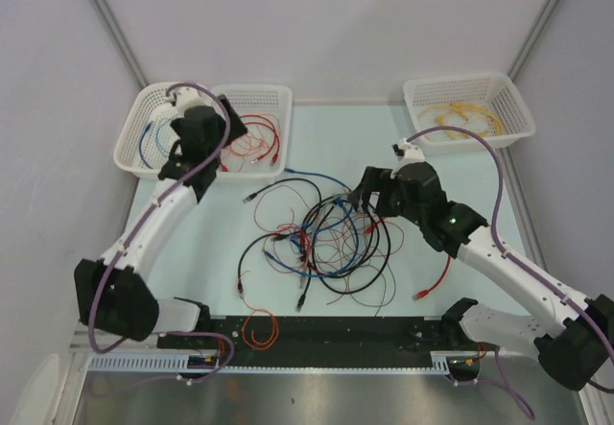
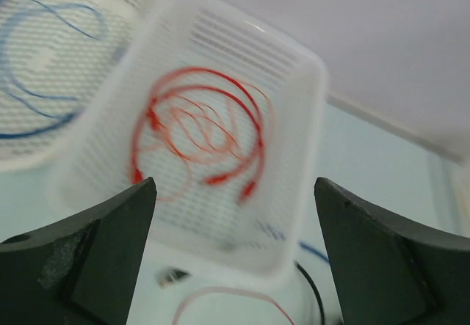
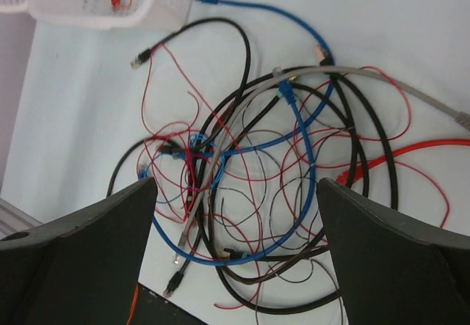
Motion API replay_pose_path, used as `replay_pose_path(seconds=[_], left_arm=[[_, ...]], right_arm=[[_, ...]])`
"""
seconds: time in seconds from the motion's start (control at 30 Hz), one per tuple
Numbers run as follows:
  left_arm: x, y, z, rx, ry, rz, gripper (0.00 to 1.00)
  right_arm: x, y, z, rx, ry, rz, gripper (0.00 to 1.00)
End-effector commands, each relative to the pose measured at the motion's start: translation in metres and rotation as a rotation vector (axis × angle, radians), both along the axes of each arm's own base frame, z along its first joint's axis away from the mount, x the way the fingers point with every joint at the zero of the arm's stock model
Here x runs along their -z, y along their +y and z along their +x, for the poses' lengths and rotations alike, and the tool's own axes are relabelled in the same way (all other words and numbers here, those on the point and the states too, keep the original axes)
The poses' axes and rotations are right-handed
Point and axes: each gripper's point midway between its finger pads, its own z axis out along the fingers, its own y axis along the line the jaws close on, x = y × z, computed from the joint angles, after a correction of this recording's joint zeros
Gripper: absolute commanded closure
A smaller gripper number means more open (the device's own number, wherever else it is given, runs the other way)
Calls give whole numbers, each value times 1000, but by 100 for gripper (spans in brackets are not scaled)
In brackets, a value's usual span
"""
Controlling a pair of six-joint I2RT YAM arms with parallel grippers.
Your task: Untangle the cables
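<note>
The jumble of cables [image 1: 326, 238], black, blue, red and thin brown, lies looped on the table's middle; it fills the right wrist view [image 3: 264, 156]. My right gripper [image 1: 363, 193] is open and empty above the pile's right upper part, its fingers [image 3: 88, 252] wide apart. My left gripper [image 1: 233, 140] is open and empty over the middle white basket [image 1: 280, 99], which holds red cables [image 1: 251, 142], also in the left wrist view [image 2: 202, 130]. A separate red cable [image 1: 436, 276] lies right of the pile.
A left basket [image 1: 134, 142] holds blue cable [image 2: 37, 68]. A far right basket [image 1: 513, 94] holds yellow cables [image 1: 460, 116]. An orange cable loop [image 1: 259, 329] lies on the black strip at the near edge. Grey walls stand left and right.
</note>
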Motion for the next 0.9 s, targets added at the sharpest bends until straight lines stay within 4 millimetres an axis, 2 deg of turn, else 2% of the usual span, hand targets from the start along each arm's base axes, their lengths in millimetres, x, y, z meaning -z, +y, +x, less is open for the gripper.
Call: replay_pose_path(seconds=[0.0, 0.07, 0.1, 0.17, 0.2, 0.23, 0.27, 0.33, 0.37, 0.4, 0.47, 0.73, 0.8, 0.83, 0.87], left_arm=[[25, -96, -52, 322, 38, -104, 8], [39, -114, -74, 372, 81, -109, 9], [55, -129, -90, 428, 120, -105, 9], [61, -136, -112, 459, 139, -123, 9], [74, -141, -125, 485, 170, -124, 9], [73, -142, -136, 497, 172, -145, 10], [75, -142, -143, 507, 174, -154, 10], [87, -146, -160, 532, 203, -161, 11], [82, -145, -166, 543, 187, -168, 11], [87, -148, -173, 559, 197, -166, 11], [87, -145, -182, 561, 197, -167, 11], [104, -143, -200, 587, 241, -165, 11], [106, -142, -202, 587, 243, -163, 11], [106, -142, -202, 587, 241, -165, 11], [107, -142, -202, 587, 244, -164, 11]], right_arm=[[20, 30, -9, -93, 9, -48, 6], [35, 41, -12, -134, 46, -68, 9], [39, 46, -12, -148, 49, -69, 10], [57, 55, -14, -183, 76, -110, 12], [63, 60, -13, -192, 75, -121, 14], [69, 60, -9, -189, 75, -144, 16], [85, 62, -7, -192, 99, -178, 17], [97, 65, -1, -187, 103, -198, 21], [110, 67, 1, -190, 127, -216, 23], [111, 70, 5, -189, 120, -200, 24], [119, 73, 15, -168, 105, -215, 27], [136, 39, 77, 15, 78, -206, 39], [140, 36, 86, 26, 88, -214, 40], [152, 33, 88, 26, 110, -234, 41], [156, 33, 90, 23, 116, -241, 42]])
